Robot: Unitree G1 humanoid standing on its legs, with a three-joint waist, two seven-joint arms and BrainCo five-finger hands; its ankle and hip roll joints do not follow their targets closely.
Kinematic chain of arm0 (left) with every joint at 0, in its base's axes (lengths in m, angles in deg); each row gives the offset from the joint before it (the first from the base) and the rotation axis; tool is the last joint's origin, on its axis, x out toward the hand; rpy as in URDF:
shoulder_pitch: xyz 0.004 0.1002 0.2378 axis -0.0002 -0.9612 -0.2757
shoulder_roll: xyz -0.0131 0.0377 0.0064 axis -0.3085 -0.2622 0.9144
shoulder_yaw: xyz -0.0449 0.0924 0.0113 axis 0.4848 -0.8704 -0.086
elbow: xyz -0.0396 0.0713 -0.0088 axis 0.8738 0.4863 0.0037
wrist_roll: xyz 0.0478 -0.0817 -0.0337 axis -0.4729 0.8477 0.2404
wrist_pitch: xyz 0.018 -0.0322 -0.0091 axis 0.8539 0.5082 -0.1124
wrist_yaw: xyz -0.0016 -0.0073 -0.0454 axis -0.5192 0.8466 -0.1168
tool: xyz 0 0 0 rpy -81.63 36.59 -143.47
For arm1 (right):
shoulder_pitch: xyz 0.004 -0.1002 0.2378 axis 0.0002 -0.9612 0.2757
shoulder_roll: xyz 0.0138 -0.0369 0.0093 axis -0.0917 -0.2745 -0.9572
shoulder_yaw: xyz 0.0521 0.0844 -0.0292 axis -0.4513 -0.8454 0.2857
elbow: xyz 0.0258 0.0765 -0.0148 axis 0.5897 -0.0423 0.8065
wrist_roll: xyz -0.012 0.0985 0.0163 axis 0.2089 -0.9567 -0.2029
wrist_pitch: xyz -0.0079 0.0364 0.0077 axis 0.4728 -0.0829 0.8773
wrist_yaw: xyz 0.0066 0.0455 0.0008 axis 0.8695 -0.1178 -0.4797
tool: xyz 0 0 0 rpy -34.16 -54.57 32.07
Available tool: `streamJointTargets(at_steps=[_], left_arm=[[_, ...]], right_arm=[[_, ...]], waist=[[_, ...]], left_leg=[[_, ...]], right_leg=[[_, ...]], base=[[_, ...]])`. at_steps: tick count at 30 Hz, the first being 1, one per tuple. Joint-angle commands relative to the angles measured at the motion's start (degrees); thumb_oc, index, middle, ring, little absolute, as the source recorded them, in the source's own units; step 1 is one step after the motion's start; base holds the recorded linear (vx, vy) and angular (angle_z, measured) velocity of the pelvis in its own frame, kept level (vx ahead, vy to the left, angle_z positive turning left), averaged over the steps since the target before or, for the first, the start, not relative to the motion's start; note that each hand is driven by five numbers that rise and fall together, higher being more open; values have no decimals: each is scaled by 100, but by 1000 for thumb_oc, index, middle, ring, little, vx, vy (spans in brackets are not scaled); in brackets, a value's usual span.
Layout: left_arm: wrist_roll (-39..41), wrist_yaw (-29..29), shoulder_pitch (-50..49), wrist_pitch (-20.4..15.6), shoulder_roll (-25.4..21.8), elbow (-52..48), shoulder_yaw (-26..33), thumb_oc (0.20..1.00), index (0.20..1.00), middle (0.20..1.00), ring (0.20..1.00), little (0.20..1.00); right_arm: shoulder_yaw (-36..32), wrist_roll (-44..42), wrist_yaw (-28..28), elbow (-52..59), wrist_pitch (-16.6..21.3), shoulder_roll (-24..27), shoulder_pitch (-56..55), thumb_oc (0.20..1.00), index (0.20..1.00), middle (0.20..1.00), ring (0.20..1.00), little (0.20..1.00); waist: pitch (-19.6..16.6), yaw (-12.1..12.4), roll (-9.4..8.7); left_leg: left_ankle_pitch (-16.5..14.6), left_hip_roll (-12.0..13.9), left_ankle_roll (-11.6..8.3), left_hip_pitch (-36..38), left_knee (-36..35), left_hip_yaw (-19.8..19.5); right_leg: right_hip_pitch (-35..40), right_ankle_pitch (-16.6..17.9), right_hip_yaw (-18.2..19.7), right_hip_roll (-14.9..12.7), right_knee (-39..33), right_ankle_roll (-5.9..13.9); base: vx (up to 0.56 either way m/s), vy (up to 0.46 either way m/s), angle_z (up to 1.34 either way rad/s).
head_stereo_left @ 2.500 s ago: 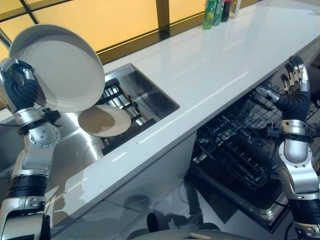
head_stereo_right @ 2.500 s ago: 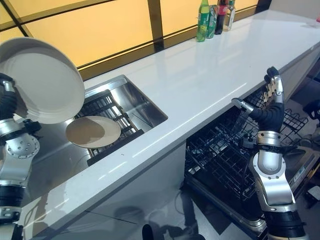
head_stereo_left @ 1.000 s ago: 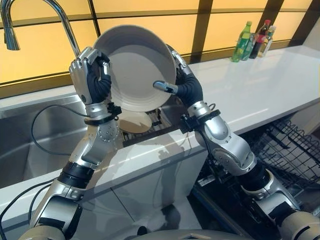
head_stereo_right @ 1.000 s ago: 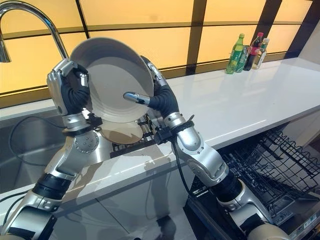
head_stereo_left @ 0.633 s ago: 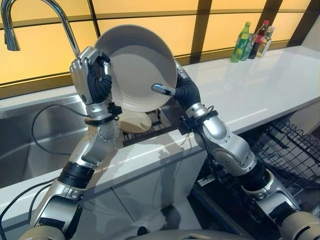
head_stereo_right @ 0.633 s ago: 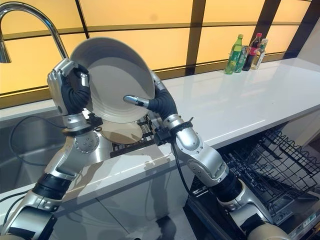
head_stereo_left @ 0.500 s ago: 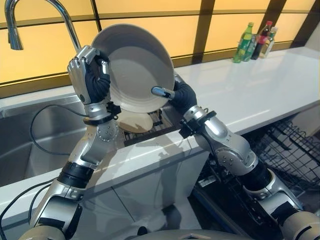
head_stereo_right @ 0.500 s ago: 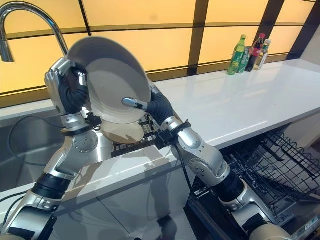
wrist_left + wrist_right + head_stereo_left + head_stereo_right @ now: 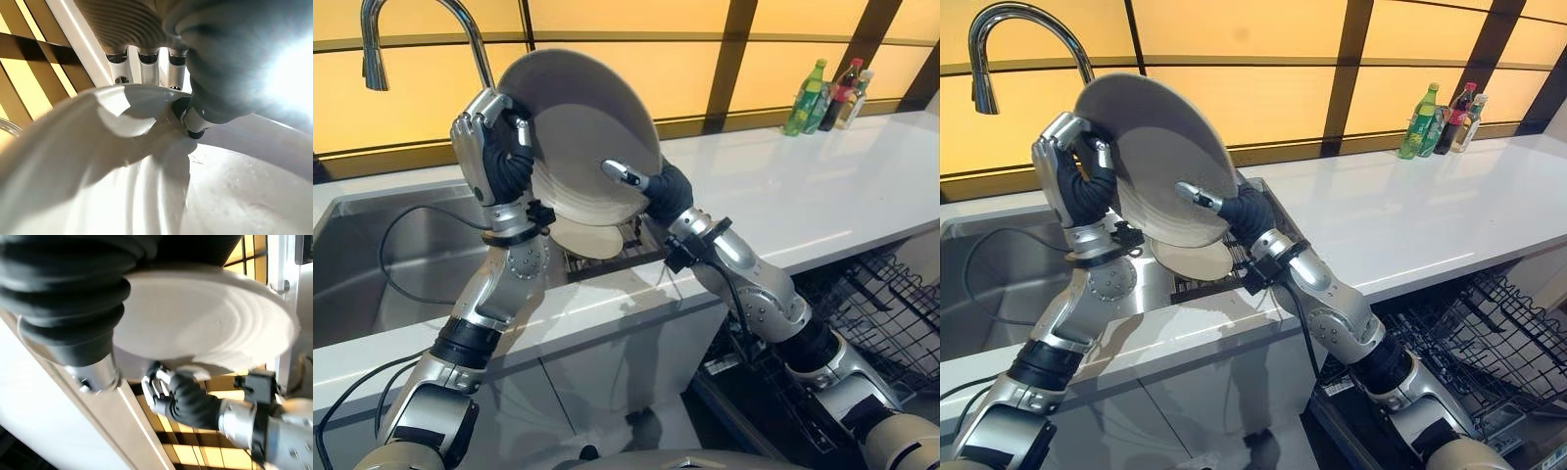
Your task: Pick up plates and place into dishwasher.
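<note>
Plate point(image 9: 582, 132) tilted up over the sink point(image 9: 372, 264), left robot hand point(image 9: 494, 157) pinching its rim, right robot hand point(image 9: 656, 188) at the opposite edge, thumb on its face, fingers hidden. For a clean handover, I'd get the right grip firm before the left lets go, then swing to the dishwasher point(image 9: 1489, 343).

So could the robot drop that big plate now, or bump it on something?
It might. The big plate is tilted up in the air, pinched at its rim by the left hand while the right hand takes the other side; a loose handover could let it slip. It would land on the second plate in the sink below. The faucet is close too, so swinging could knock it.
</note>
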Motion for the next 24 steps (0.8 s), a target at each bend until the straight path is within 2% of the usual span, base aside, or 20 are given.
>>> streamJointTargets(at_steps=[1,16,17,18,19,24], left_arm=[[-356,137,387,-187,107,104,-278,200,200,200,200,200],[-242,36,411,-257,188,172,-205,200,200,200,200,200],[-171,60,409,-254,202,156,-196,329,329,329,329,329],[-78,58,412,-252,213,164,-185,586,586,586,586,586],[47,81,394,-275,224,170,-153,1000,1000,1000,1000,1000],[825,-108,227,-255,292,126,248,1000,1000,1000,1000,1000]], right_arm=[[273,-42,-360,596,347,-688,550,200,200,200,200,200],[55,330,-14,500,302,-576,589,200,200,200,200,200],[39,372,7,496,305,-579,588,200,200,200,200,200],[19,417,42,485,317,-583,593,200,200,200,200,200],[-19,461,64,482,326,-565,589,200,200,200,200,200],[-247,730,187,494,359,-494,488,200,200,200,200,200]], waist=[[-157,92,107],[-121,56,108],[-118,59,112],[-119,60,113],[-120,64,115],[-130,73,132]], left_leg=[[-976,352,-251,520,235,77],[-967,403,-274,549,219,123],[-961,404,-273,556,207,116],[-960,406,-274,564,195,113],[-955,408,-279,571,184,104],[-939,433,-297,580,167,96]], right_leg=[[-911,934,65,-161,-72,276],[-865,890,10,-149,-45,253],[-856,886,1,-147,-45,249],[-847,878,-7,-145,-45,249],[-836,872,-18,-146,-45,247],[-820,841,-64,-142,-22,239]], base=[[0,0,0],[-14,0,0],[0,0,0],[0,0,0],[0,0,0],[0,0,0]])
